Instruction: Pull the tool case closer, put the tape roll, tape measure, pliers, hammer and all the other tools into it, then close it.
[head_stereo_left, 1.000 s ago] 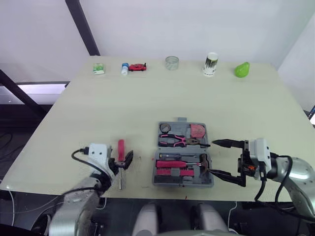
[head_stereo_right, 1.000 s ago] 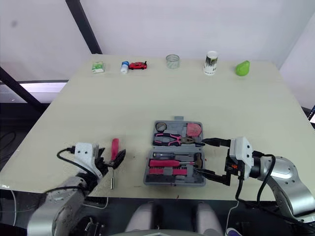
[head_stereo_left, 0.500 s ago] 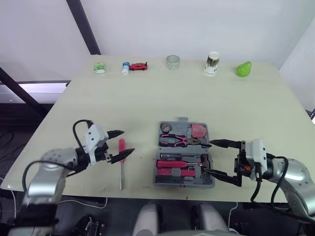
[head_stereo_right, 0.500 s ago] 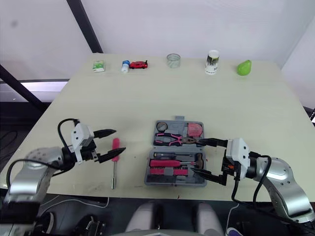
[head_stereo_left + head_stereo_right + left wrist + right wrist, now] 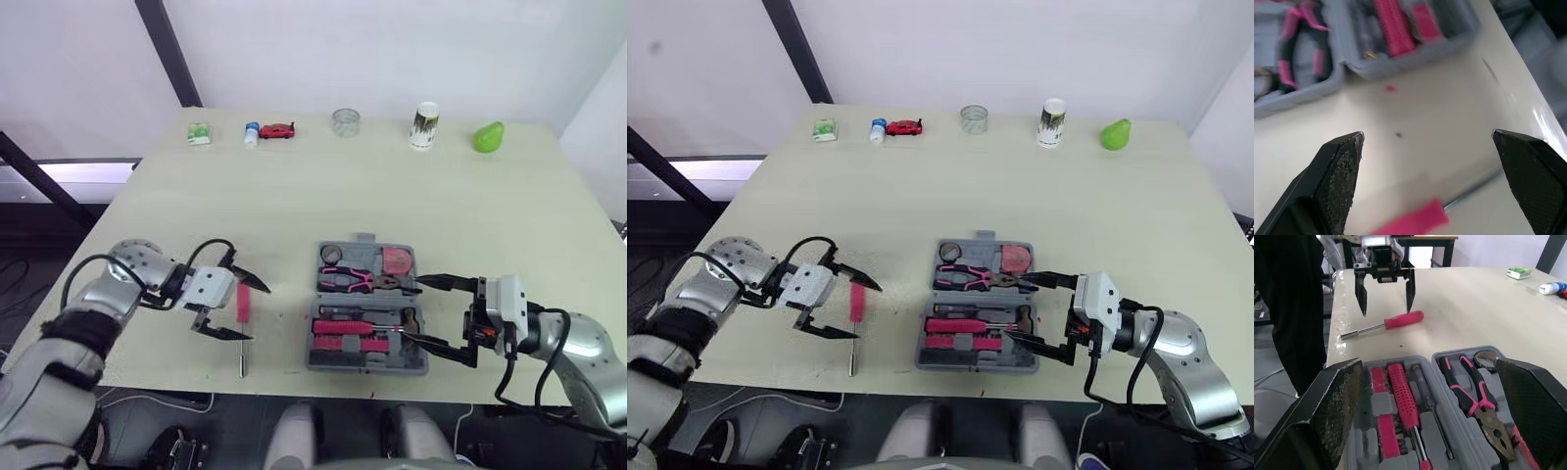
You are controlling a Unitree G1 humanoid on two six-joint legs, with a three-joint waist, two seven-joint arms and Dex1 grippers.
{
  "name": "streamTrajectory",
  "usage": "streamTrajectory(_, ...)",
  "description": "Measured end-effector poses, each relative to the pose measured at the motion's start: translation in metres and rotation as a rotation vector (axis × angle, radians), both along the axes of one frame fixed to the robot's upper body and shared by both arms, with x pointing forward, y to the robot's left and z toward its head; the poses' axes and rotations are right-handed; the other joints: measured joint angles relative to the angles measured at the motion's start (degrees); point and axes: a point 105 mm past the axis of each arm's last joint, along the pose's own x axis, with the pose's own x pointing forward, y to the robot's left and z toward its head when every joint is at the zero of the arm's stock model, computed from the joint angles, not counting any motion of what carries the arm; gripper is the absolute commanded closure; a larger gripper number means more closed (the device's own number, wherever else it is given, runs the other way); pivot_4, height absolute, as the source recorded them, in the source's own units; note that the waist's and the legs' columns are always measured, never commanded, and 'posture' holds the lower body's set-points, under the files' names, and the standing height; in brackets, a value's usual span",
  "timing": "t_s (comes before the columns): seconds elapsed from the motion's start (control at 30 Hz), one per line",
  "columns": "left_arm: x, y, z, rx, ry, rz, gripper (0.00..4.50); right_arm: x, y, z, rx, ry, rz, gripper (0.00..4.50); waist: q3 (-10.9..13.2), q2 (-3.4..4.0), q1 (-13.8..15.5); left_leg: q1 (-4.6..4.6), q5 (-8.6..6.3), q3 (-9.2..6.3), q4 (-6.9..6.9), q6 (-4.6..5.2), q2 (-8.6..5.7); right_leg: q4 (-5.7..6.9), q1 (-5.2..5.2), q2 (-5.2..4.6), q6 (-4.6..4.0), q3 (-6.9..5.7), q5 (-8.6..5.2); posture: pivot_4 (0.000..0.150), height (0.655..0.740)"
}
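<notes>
Pale tabletop (image 5: 294, 206) bears a pink-handled screwdriver (image 5: 242, 305), lying beneath the gap between the left gripper's (image 5: 259, 313) wide-spread fingers. It looks stiff, light and apt to roll, so the fat handle is a better hold than the thin, slick shaft. Beyond those fingertips sits the open tool case (image 5: 364, 363), its right side straddled by the right gripper's (image 5: 416, 310) equally wide fingers.

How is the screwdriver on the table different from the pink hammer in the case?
The loose screwdriver lies on the table, left of the tool case; the cased hammer sits in a slot. The loose screwdriver runs front-to-back; the cased hammer lies crosswise. Both have pink handles and metal shafts.
</notes>
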Motion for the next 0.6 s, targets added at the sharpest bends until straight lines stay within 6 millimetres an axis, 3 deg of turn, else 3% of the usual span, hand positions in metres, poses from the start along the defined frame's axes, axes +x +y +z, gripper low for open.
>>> streamTrajectory(0.6, 0.022, 0.018, 0.016, 0.473, -0.175, -0.464, 0.04, 0.004, 0.006, 0.003, -0.002, -0.011, 0.046, 0.0, 0.1, -0.2, 0.1, -0.12, 0.0, -0.05, 0.12, 0.0, -0.01, -0.04, -0.01, 0.03, 0.02, -0.05, 0.0, 0.15, 0.74)
